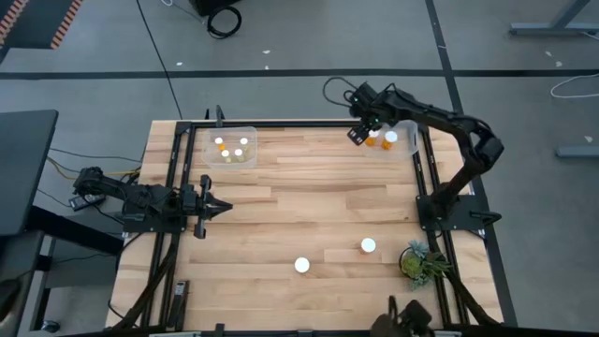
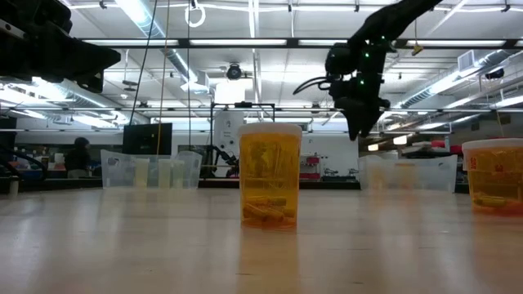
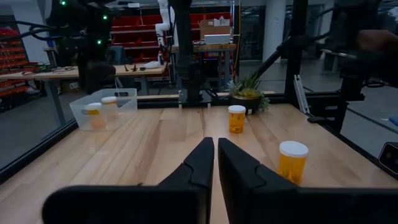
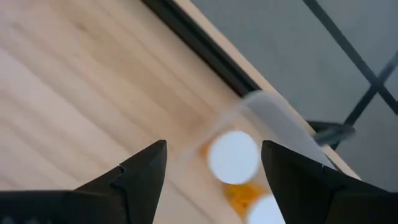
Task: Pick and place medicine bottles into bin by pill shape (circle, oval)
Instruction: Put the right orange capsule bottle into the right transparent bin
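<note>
While right claw (image 4: 214,165) gapes, capped bottle (image 4: 233,157) sits directly beneath.

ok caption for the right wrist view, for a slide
Right pincer open above the clear bin, two white-capped medicine bottles visible below between its fingers.

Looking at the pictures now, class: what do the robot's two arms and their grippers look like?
Both arms are black and jointed, with thin dark cables along them. The left gripper has two wedge-shaped matte black fingers. The right gripper has the same tapered black fingers; green lights glow on its wrist.
</note>
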You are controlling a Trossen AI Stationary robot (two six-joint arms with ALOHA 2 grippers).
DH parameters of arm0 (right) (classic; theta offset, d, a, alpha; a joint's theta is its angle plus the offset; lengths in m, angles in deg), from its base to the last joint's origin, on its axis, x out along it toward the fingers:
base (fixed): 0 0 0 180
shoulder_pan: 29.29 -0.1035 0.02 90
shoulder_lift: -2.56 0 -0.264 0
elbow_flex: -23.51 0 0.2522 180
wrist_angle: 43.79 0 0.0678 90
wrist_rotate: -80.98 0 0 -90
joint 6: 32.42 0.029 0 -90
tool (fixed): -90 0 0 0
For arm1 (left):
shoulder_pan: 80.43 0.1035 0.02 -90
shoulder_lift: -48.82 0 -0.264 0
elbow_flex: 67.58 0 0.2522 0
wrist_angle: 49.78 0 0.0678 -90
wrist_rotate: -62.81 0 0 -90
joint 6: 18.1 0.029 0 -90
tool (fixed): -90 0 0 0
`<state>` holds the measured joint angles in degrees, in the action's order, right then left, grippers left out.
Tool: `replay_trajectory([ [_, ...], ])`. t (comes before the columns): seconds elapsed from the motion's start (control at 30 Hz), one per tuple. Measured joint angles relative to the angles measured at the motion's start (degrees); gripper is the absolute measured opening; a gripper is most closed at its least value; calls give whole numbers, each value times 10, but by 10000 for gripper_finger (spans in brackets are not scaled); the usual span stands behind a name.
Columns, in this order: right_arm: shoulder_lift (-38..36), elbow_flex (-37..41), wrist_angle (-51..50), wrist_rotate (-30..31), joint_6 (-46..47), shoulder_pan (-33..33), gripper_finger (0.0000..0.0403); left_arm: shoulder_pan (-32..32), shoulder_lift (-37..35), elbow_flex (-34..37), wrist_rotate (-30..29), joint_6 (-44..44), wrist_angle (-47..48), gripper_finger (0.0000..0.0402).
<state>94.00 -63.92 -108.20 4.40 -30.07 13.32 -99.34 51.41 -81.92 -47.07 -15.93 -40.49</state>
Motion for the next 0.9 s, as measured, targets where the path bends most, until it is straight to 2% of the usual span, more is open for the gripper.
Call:
replay_trajectory([
  [0.2,0,0,11,-21,-8,-52,269,0,0,0,0,0,0,34],
  [0.43,0,0,17,-107,-52,-123,269,0,0,0,0,0,0,24],
  [0.7,0,23,18,-207,-112,-235,269,0,0,0,0,0,0,29],
  [0.9,0,29,17,-214,-109,-318,269,0,0,0,0,0,0,36],
])
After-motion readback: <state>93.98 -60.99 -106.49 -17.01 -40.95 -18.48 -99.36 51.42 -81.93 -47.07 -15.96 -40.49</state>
